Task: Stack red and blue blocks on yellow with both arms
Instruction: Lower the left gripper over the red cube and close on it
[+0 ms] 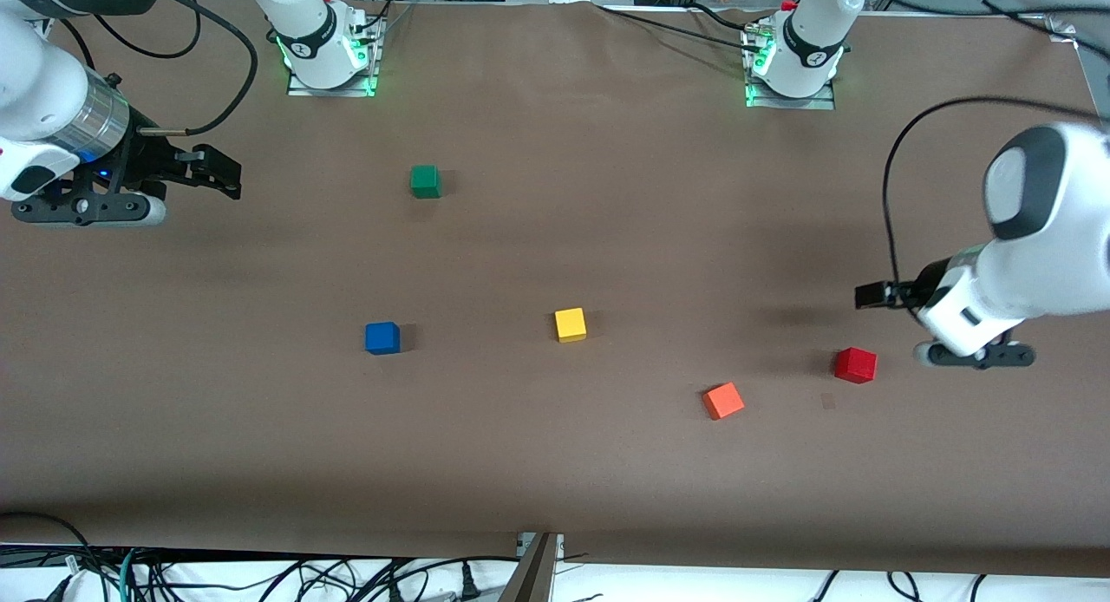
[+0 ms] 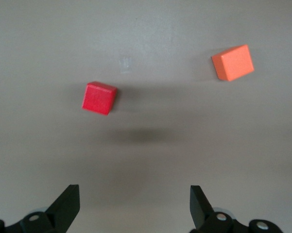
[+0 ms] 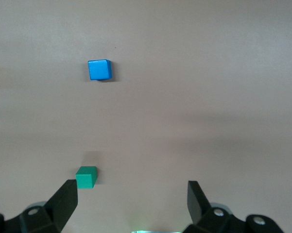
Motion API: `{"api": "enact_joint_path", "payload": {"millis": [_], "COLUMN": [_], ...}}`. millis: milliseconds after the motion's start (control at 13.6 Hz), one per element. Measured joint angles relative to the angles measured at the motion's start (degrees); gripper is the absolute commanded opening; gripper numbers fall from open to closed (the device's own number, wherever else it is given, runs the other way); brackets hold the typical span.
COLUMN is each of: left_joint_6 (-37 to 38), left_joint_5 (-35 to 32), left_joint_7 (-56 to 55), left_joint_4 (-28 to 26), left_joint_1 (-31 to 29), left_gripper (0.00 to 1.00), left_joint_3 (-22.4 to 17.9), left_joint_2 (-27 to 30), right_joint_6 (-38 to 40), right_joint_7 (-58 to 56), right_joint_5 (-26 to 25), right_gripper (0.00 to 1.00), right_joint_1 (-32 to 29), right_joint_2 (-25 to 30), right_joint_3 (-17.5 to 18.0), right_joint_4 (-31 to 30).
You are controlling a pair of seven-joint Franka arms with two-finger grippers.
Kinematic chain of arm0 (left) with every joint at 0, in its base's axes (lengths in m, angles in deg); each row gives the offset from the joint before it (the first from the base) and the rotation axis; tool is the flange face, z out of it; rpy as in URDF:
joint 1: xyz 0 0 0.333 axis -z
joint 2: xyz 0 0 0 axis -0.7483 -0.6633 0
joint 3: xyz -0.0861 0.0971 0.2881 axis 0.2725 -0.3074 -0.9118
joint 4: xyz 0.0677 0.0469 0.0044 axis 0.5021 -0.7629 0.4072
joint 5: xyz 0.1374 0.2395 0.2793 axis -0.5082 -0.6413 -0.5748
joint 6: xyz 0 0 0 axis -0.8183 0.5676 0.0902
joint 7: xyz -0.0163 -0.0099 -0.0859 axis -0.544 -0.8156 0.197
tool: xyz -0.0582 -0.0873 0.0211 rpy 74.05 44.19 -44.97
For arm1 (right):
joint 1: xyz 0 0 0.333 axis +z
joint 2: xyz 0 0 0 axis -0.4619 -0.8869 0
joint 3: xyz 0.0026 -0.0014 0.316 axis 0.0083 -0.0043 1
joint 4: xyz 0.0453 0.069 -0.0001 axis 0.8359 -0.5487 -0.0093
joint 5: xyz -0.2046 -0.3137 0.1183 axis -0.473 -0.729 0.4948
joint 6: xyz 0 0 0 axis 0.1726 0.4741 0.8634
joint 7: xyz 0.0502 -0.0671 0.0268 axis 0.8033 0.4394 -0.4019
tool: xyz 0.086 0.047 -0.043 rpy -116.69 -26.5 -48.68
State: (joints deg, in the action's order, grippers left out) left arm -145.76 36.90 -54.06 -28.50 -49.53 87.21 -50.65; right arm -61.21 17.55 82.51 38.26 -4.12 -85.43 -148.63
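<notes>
Left gripper hangs over the table at the left arm's end, fingers wide apart and empty, the red block sitting just beside it. Right gripper hovers at its own end, fingers spread too (nothing held). Blue block and yellow block sit well apart mid-table, both unstacked. Orange block lies near red; green block lies closer to the bases.
</notes>
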Motion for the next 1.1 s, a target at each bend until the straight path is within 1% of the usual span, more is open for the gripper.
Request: {"api": "enact_joint_path", "payload": {"millis": [74,221,368,515,662,883,1104], "left_joint_6": [-3.0,-10.3,-16.9,-22.2,-26.1,-29.9,-33.3], "left_joint_5": [0.0,-0.6,-3.5,-4.7,-5.0,-5.0,-5.0], "left_joint_7": [0.0,0.0,0.0,0.9,3.9,9.6,12.3], "left_joint_4": [-1.1,-5.3,-10.2,-14.0,-15.9,-16.6,-17.6], "left_joint_1": [0.0,0.0,-0.3,-0.6,-0.9,-2.4,-4.1], "left_gripper": [1.00,1.00,1.00,1.00,1.00,1.00,1.00], "left_joint_3": [0.0,-0.1,-0.3,-0.4,-0.5,-0.7,-0.7], "left_joint_2": [-1.5,-3.4,-4.2,-4.7,-5.4,-7.1,-8.3], "right_joint_6": [0.0,0.0,0.0,0.0,0.0,0.0,0.0], "right_joint_7": [0.0,0.0,0.0,0.0,0.0,0.1,0.1], "right_joint_5": [0.0,0.0,0.0,0.0,0.0,0.0,0.0], "right_gripper": [1.00,1.00,1.00,1.00,1.00,1.00,1.00], "right_joint_1": [0.0,0.0,0.0,0.0,0.0,0.0,0.0], "right_joint_2": [0.0,0.0,0.0,0.0,0.0,0.0,0.0], "right_joint_3": [0.0,0.0,0.0,0.0,0.0,0.0,0.0], "right_joint_4": [0.0,0.0,0.0,0.0,0.0,0.0,0.0]}}
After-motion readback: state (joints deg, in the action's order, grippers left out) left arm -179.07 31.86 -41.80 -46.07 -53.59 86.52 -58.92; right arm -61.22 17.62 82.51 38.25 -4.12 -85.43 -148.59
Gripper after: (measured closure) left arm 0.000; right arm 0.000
